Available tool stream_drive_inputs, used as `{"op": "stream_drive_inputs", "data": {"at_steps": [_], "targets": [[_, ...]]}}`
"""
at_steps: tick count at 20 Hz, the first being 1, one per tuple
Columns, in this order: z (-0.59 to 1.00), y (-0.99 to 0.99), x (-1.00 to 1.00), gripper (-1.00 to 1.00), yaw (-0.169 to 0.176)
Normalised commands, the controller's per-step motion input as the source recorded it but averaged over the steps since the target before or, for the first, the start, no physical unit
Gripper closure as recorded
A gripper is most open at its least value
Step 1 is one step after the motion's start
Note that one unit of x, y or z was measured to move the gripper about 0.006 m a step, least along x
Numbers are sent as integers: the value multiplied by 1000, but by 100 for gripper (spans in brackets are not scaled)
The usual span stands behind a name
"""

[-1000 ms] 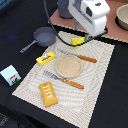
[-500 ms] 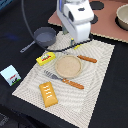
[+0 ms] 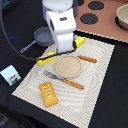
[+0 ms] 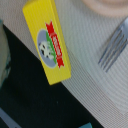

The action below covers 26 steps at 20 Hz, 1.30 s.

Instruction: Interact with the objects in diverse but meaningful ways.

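The arm hangs low over the back edge of the woven placemat. Its fingers are open. The yellow red-labelled box lies flat at the mat's edge, beside the round tan plate. The fork lies nearby on the mat.

A round tan plate sits on a pale placemat. An orange-handled fork lies beside it, a knife opposite.
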Motion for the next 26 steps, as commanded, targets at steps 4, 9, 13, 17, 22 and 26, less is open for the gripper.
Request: {"op": "stream_drive_inputs", "data": {"at_steps": [4,9,13,17,22,26], "targets": [[-211,-222,-349,-100,7],[-266,-26,-348,-100,40],[-342,22,-577,-100,65],[-339,59,-592,-100,68],[-270,0,-480,-100,42],[-279,0,-447,-100,35]]}}
